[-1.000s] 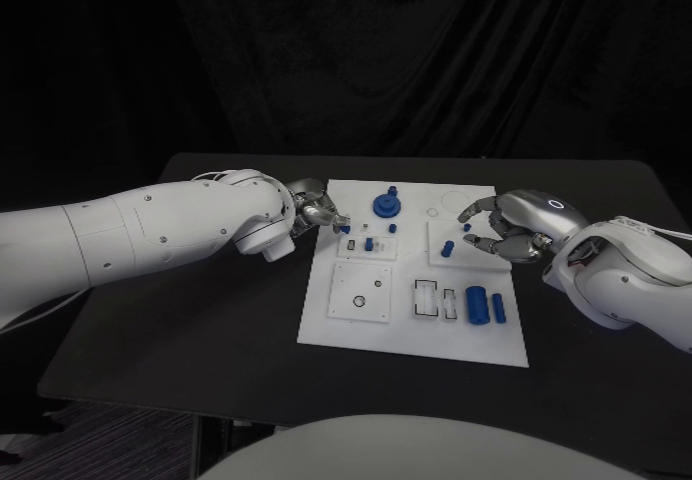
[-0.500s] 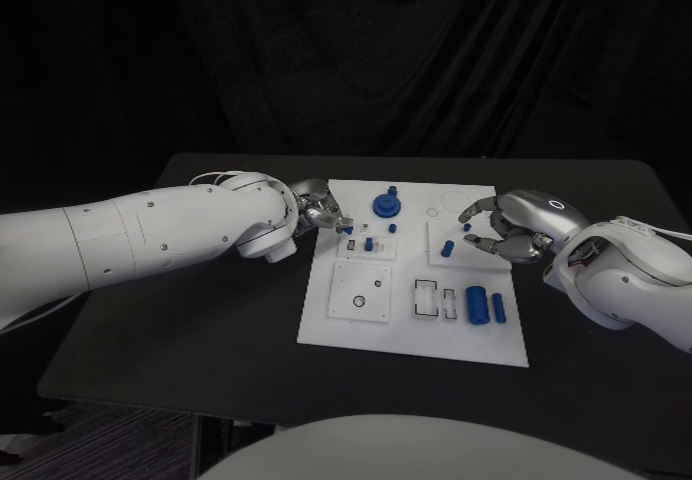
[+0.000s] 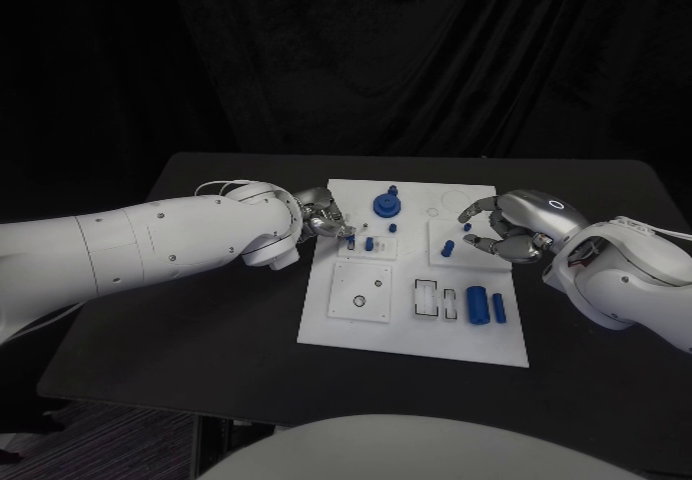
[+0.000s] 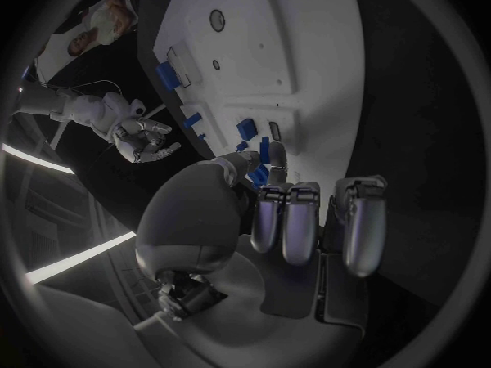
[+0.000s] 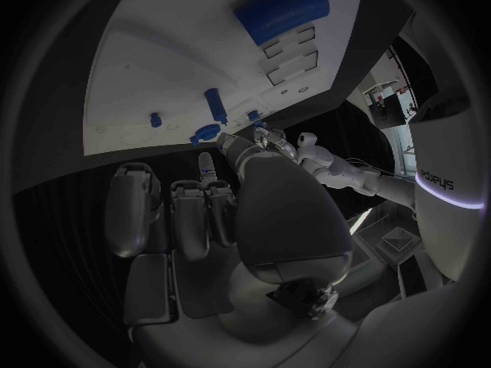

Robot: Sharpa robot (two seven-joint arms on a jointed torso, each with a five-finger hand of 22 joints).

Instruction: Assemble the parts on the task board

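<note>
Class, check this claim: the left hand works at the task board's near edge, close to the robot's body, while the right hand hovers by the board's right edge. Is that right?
Not quite. In the head view the left hand is at the far left part of the task board, away from the robot's body, beside the small blue parts. The right hand does hover by the board's right edge.

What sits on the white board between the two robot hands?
In the head view, between the left robot hand and the right robot hand, the task board carries a tall blue knob piece and small blue parts.
</note>
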